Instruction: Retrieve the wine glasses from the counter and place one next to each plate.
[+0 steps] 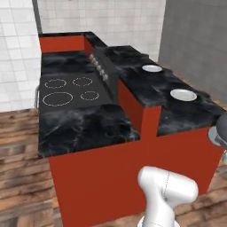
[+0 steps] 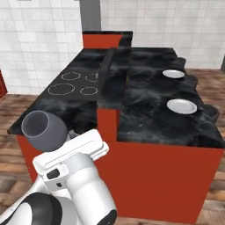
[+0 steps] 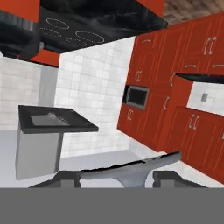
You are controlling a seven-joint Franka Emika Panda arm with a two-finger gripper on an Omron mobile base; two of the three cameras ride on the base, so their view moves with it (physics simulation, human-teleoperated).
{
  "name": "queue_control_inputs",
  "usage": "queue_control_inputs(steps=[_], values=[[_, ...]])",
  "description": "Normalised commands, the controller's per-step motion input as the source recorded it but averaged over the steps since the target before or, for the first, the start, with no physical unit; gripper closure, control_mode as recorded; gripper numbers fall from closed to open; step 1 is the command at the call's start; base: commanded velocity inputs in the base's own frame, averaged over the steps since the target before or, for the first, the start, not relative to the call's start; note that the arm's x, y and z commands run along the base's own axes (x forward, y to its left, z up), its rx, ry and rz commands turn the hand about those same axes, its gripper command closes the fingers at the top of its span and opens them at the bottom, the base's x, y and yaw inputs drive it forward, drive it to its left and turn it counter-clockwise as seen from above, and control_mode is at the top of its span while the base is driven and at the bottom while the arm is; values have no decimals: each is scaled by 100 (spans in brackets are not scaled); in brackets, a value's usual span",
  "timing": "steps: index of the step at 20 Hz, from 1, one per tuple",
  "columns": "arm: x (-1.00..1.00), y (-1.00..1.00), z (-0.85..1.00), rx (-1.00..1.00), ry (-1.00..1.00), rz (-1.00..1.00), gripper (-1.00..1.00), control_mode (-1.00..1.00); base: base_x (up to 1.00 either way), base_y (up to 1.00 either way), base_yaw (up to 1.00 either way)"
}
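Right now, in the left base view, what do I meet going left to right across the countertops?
Cooktop → knob row → far plate → near plate.

Black marbled bar (image 1: 146,91) on red base, 2 white plates (image 1: 183,95) (image 1: 152,68) lying on it, well apart
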Motion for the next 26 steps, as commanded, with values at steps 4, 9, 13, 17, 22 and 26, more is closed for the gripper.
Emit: queue_control_inputs(steps=[4,9,13,17,22,26], values=[[0,0,0,0,0,0,100,100,20,-100,32],[0,0,0,0,0,0,100,100,11,-100,28],[0,0,0,0,0,0,100,100,0,-100,26],[0,0,0,0,0,0,100,100,0,-100,21],[0,0,0,0,0,0,100,100,0,-100,20],[0,0,0,0,0,0,100,100,-2,-100,21]])
